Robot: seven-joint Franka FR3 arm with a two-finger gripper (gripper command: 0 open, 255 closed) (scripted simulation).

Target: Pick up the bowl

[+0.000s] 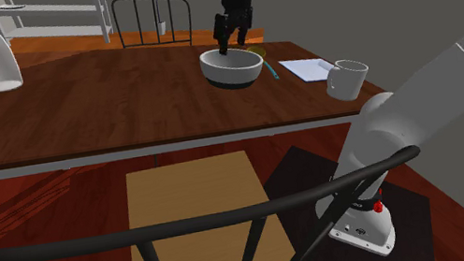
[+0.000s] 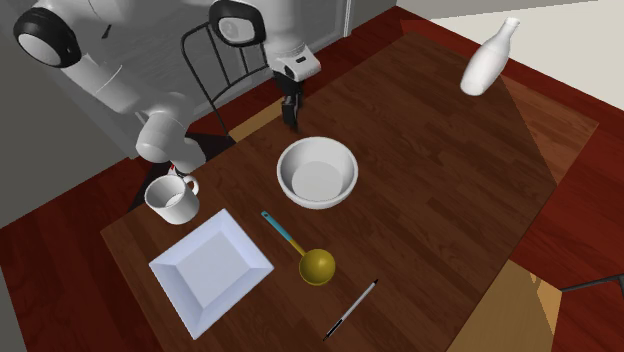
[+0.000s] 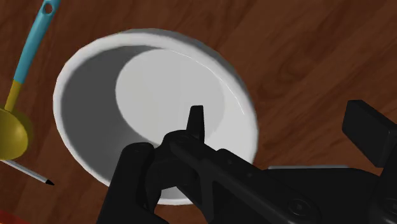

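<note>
Around bowl (image 2: 340, 160), note bare tabletop (image 2: 430, 140), edges far off, spoon (image 2: 318, 266) near. Find gripper (image 3: 278, 114) spread wide astride rim, one finger inside, clasping nothing.

I find the gripper (image 2: 291, 122) spread wide at the bowl (image 2: 318, 172) — one finger over its inside, one beyond the rim. Bare table (image 2: 430, 180) flanks the bowl toward the bottle (image 2: 490, 58), which stands well apart. The spoon (image 2: 300, 252) handle lies near the rim facing the plate (image 2: 210, 268) — mug (image 2: 172, 200) farther off.
</note>
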